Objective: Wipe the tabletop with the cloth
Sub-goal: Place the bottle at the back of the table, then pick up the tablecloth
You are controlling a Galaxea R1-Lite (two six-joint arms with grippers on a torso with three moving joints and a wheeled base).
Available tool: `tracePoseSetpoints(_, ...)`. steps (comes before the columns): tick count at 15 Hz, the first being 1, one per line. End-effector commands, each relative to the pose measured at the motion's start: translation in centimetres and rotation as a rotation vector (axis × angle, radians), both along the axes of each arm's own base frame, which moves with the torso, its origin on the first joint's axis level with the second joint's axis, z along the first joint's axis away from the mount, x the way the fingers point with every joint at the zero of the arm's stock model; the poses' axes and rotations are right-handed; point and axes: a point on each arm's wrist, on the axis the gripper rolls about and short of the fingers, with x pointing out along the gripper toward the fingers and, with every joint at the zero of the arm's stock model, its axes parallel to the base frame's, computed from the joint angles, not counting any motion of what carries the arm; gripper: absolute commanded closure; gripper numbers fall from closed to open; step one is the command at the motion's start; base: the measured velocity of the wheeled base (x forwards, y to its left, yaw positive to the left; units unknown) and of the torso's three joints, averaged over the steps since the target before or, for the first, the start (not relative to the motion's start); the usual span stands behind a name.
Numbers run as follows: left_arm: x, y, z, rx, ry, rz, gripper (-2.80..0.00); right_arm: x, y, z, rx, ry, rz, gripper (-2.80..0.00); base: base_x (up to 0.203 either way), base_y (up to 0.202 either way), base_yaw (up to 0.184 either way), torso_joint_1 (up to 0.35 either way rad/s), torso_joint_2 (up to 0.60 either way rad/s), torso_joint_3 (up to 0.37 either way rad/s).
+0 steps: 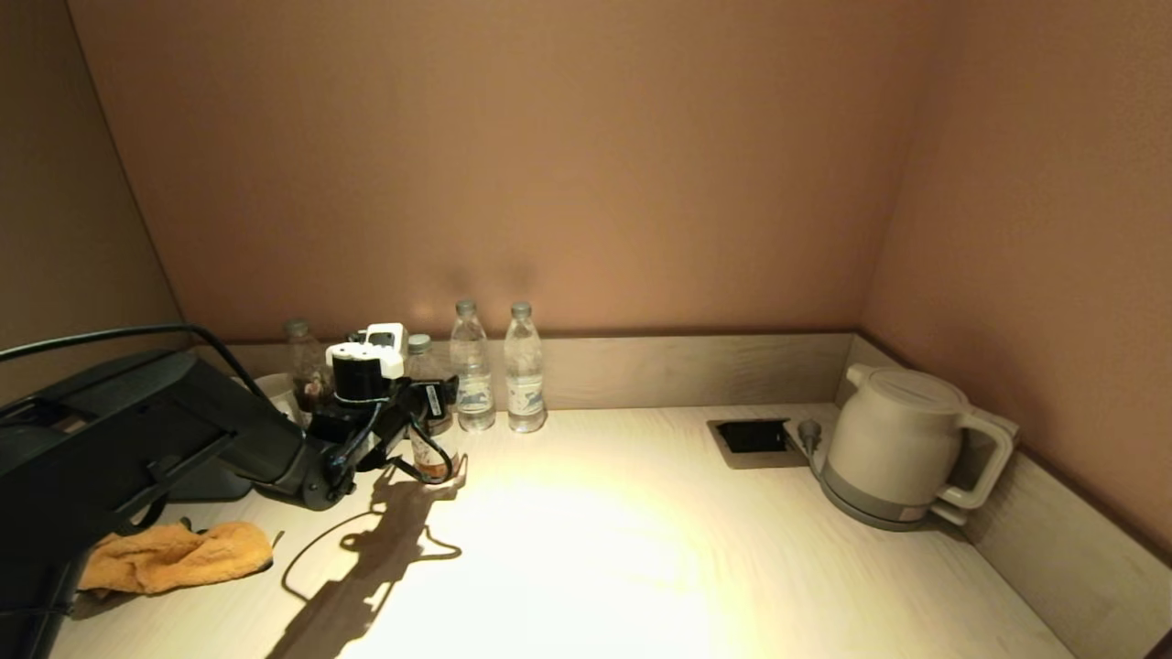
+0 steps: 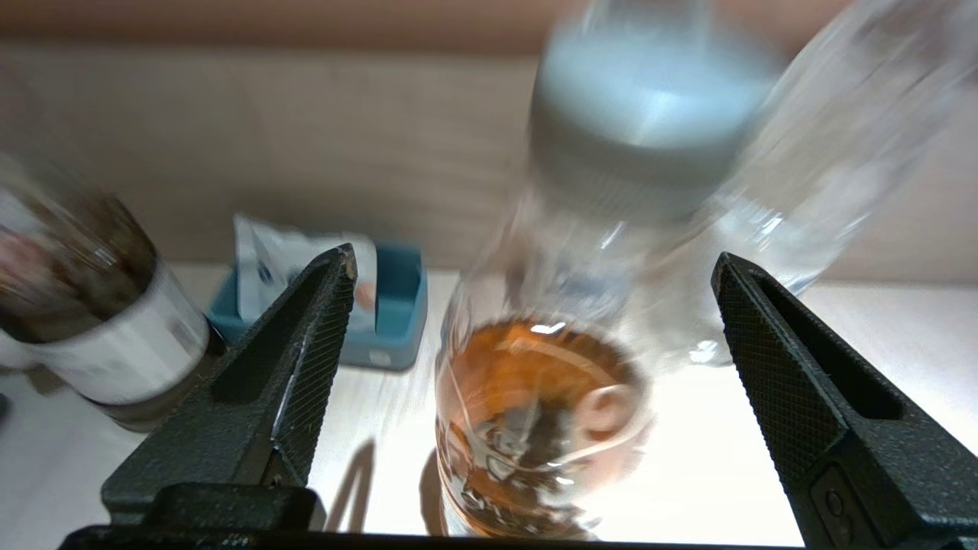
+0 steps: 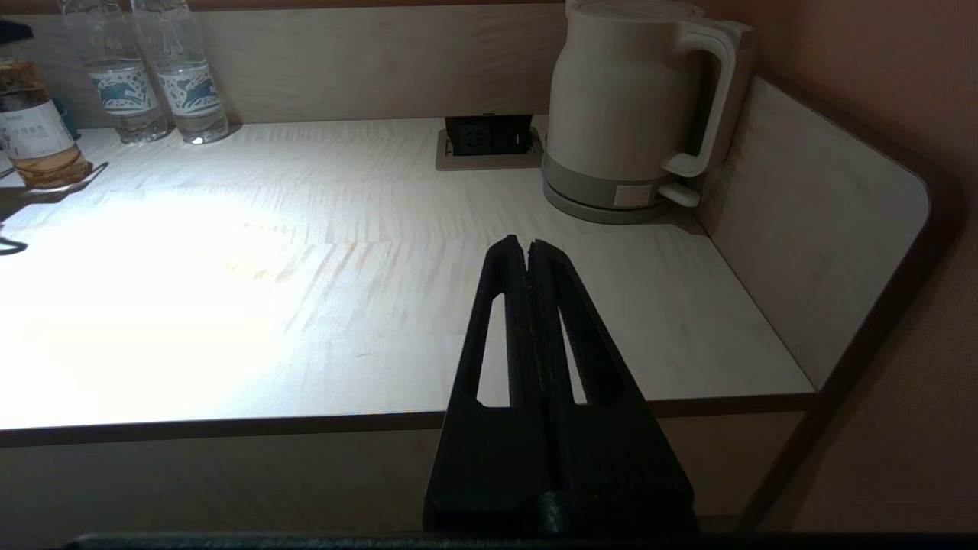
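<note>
Cloth (image 1: 174, 556) crumpled at worktop (image 1: 641, 549) front-left, unheld; left hand (image 2: 535, 336) spread around tea bottle (image 2: 535, 428), right hand (image 3: 527, 248) pressed together off the front edge; risk: a nudge topples bottle into neighbours.

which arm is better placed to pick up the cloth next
Left, probably. The left gripper is open over the table's left side, straddling the tea bottle, with the orange cloth nearby. The right gripper is shut off the front edge, near the kettle.
</note>
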Motion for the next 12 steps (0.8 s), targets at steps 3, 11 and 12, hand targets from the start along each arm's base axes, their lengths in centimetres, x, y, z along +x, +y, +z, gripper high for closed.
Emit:
tracePoseSetpoints(3,-4.4,-0.2,8.1,-0.042,-0.141,-0.025,-2.8,0.0,0.0,0.0,0.0,0.0,0.0,0.0,0.0,0.0,0.0,0.0,0.0,0.0)
tracePoseSetpoints(11,-13.7,0.7,17.5,-0.048,-0.328,-0.079,0.0,0.0,0.0,0.0,0.0,0.0,0.0,0.0,0.0,0.0,0.0,0.0,0.0,0.0)
tracePoseSetpoints(12,-13.8,0.9,17.4,-0.038,-0.319,-0.069,0.0,0.0,0.0,0.0,0.0,0.0,0.0,0.0,0.0,0.0,0.0,0.0,0.0,0.0)
